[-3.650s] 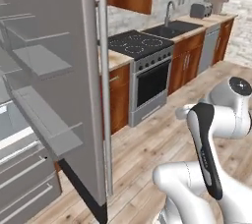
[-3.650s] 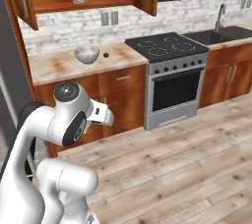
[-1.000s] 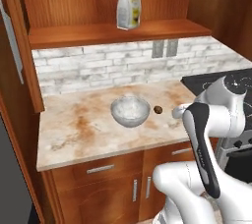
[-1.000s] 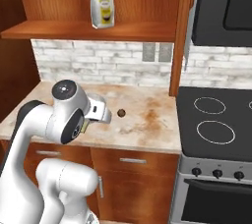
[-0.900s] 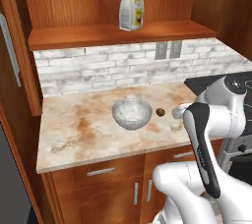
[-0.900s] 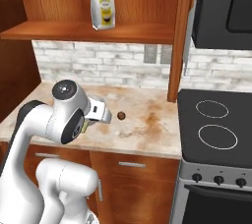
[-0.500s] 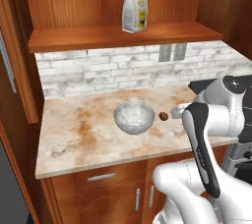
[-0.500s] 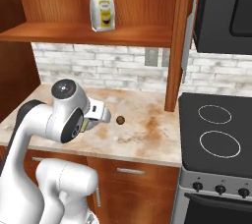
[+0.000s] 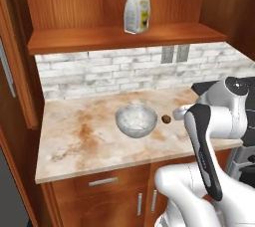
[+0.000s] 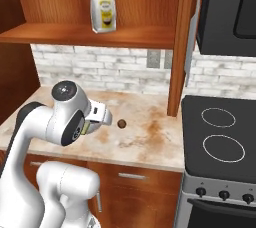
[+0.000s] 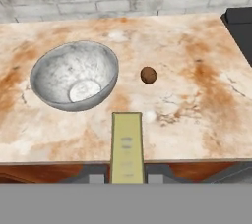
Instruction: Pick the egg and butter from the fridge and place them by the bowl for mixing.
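Marble-patterned surface fills the hand view, its near edge about three-quarters of the way down the frame. Nearest, the jaws (image 11: 127,176) are closed on the butter (image 11: 127,144), which juts up from bottom centre. Beyond it, the bowl (image 11: 75,74) sits at centre left, with the egg (image 11: 148,74) just beside it. Judging by this, only the butter remains to set down. Since half a second ago, the base has crept slightly closer.

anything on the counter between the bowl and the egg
No, that stretch is bare. In the hand view the bowl and the egg sit apart with only marbled counter between them; the butter lies nearer the camera, between the fingers.
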Controlling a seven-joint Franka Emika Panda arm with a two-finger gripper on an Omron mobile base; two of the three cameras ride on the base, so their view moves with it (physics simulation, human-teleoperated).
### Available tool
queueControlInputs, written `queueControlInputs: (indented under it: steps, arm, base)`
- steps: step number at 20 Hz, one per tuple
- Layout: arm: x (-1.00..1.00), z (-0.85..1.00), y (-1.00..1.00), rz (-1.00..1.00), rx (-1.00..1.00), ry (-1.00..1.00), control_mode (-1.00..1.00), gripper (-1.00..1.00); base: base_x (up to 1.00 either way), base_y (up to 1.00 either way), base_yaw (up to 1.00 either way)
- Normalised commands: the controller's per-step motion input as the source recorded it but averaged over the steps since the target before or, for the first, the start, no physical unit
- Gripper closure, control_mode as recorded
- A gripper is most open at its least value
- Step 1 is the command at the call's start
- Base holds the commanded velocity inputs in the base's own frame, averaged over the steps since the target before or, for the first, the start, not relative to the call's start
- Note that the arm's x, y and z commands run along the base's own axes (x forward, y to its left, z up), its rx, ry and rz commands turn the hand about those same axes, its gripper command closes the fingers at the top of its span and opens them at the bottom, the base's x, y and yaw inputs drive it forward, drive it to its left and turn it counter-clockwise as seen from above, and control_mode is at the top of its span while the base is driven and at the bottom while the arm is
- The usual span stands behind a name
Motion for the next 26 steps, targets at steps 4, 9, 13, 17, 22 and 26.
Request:
queueControlInputs:
  steps: [4, 9, 13, 17, 22, 26]
  arm:
    - [0.00, 0.00, 0.00, 0.00, 0.00, 0.00, 1.00, 1.00]
    - [0.08, -0.01, -0.10, -0.03, 0.00, 0.00, -1.00, 1.00]
    - [0.23, -0.10, -0.46, -0.17, 0.05, 0.03, -1.00, 1.00]
    - [0.41, -0.21, -0.33, -0.30, 0.01, 0.02, -1.00, 1.00]
    - [0.26, -0.37, -0.09, -0.26, 0.02, 0.00, -1.00, 1.00]
    - [0.13, -0.42, 0.00, -0.16, 0.19, 0.00, -1.00, 1.00]
  base:
    - [0.20, -0.02, 0.00]
    - [0.00, -0.01, 0.00]
    - [0.00, 0.00, 0.00]
    - [0.00, 0.00, 0.00]
    - [0.00, 0.00, 0.00]
    - [0.00, 0.00, 0.00]
